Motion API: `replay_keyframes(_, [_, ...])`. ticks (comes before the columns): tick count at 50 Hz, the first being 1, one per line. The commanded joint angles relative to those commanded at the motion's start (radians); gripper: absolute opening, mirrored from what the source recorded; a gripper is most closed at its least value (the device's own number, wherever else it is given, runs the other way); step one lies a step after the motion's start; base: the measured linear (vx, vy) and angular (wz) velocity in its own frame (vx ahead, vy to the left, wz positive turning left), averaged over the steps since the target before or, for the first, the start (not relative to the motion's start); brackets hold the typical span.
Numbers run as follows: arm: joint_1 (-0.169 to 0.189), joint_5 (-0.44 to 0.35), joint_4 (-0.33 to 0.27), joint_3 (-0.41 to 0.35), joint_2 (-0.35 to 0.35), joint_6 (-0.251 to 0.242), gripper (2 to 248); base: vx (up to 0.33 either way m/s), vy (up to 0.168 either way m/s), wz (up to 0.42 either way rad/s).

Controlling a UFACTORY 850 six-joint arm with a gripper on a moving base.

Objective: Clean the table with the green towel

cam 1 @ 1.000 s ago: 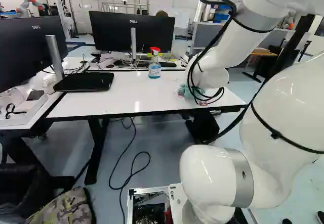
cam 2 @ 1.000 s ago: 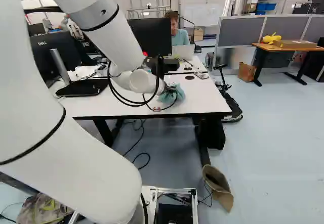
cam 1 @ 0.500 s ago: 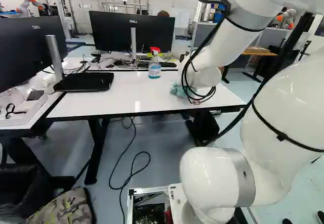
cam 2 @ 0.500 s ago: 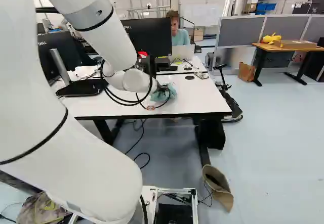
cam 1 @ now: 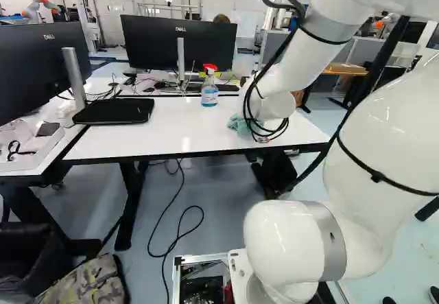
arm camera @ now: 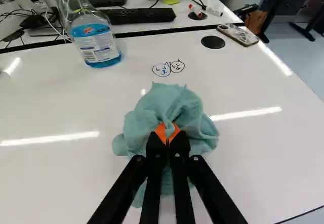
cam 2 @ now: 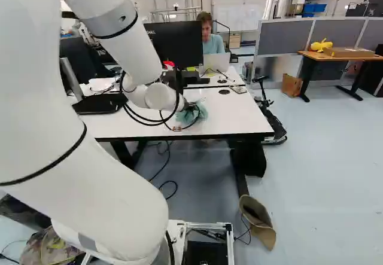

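Note:
In the right base view my gripper is low over the white table, partly hidden behind the wrist and cables. The wrist view shows the gripper shut on the green towel, its orange pads pinching a fold while the bunched cloth lies spread on the tabletop around the fingertips. Just ahead of the towel, a small pen drawing of two faces marks the white surface. Beyond, to one side, stands the spray bottle of blue liquid; its red head shows in the left base view.
A phone lies near the table's far corner, with a black round cap beside it. Monitors and a keyboard stand behind. A person sits beyond the far desk. Another robot is in the background.
The arm has moved the gripped towel a little way over the table toward the left of both base views, mostly in the first half-second, then shifted only slightly. The base has not moved.

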State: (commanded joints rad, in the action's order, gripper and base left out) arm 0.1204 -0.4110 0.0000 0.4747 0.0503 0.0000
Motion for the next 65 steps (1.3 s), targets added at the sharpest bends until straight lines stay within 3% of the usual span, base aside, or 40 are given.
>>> replay_keyframes(14, [0.000, 0.012, 0.000, 0.002, -0.010, 0.000, 26, 0.000, 0.000, 0.000])
replay_keyframes(43, [0.000, 0.147, 0.000, 0.002, -0.010, 0.000, 26, 0.000, 0.000, 0.000])
replay_keyframes(55, [0.000, 0.166, 0.000, 0.002, -0.010, 0.000, 26, 0.000, 0.000, 0.000])
replay_keyframes(65, [-0.025, 0.166, 0.000, 0.005, -0.012, 0.000, 26, 0.000, 0.000, 0.000])
